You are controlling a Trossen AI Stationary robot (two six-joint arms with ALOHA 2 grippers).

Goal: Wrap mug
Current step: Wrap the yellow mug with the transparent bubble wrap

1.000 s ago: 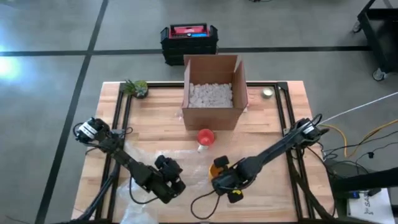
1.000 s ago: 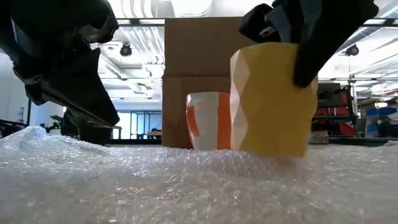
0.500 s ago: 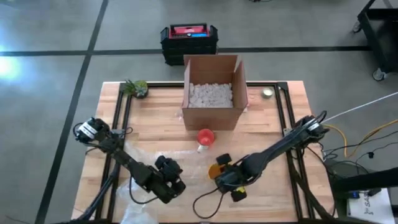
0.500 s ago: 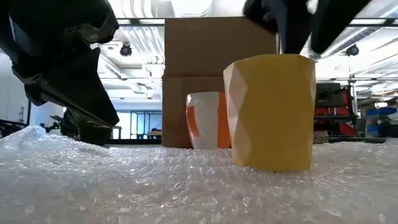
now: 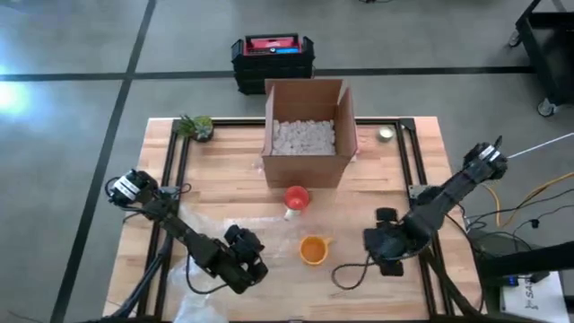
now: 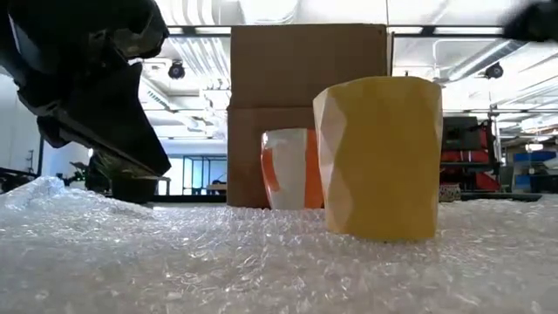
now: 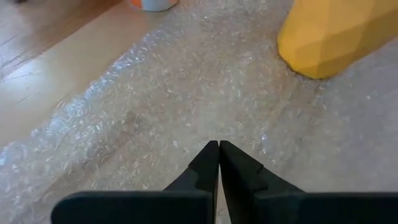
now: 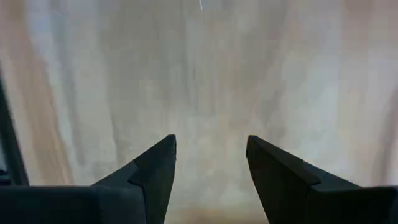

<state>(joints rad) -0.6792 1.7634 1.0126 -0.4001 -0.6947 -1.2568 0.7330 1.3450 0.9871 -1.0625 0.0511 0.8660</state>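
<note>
The wooden surface [image 5: 224, 170] carries a cardboard box [image 5: 308, 131] near its far edge, open at the top and holding white packing filler [image 5: 303, 136]. A sheet of bubble wrap [image 5: 269, 238] lies spread over the near part of the surface. The 2 dark arms reach in from either side. The left hand [image 7: 219, 147] rests low on the wrap at the sheet's left part, its 2 fingers pressed together with nothing between them. The right hand [image 8: 210, 144] hovers over bare wood, well apart from the wrap's right edge, fingers spread wide and holding nothing. The yellow faceted mug [image 5: 313, 249] stands upright on the bubble wrap, between the 2 hands and touched by neither. An orange-and-white cup [image 5: 296, 199] stands behind it, just before the box. A small potted plant [image 5: 196, 126] sits at the far left corner.
</note>
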